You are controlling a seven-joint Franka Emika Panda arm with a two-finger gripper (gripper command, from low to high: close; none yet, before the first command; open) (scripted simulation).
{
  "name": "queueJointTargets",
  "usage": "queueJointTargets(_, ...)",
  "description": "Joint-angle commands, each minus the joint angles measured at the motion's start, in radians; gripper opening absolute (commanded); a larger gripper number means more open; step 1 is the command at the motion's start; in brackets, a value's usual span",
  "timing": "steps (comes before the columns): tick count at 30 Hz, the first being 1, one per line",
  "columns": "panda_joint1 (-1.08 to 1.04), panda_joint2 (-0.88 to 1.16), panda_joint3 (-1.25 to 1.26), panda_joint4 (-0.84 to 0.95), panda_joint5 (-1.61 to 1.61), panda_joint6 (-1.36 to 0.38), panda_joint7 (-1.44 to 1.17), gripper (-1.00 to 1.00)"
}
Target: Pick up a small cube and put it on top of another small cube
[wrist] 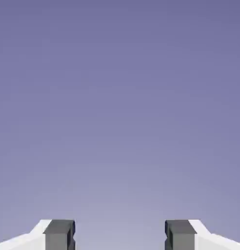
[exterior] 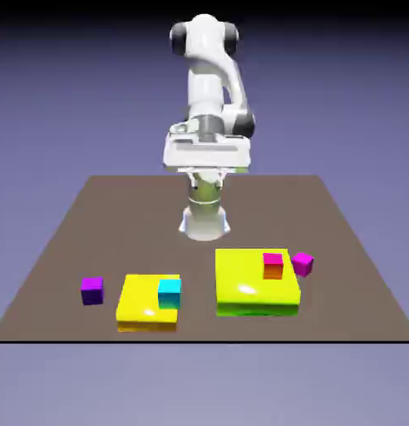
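Brown tabletop [exterior: 158,237], violet cube [exterior: 92,291], red-orange cube [exterior: 273,266] on yellow-green slab [exterior: 256,287], gripper [wrist: 120,235] jaws apart

Purple cube [exterior: 92,291], red-orange cube [exterior: 273,266] apart

White arm [exterior: 206,79], dark round joint caps [exterior: 244,124]

The white arm [exterior: 209,75] rises upright and folds over at its elbow, above and behind the jaws [wrist: 120,235]. They stand open, a grey fingertip [wrist: 60,235] on either side of the gap (nothing between them but backdrop).
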Motion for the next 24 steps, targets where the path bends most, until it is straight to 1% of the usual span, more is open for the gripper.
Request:
queueJointTargets(1, -0.007, 0.036, -0.021, 0.024, 0.02, -0.031, 0.01, 0.0)
queueJointTargets(24, -0.161, 0.87, -0.492, 0.569, 0.49, -0.738, 0.231, 0.0)
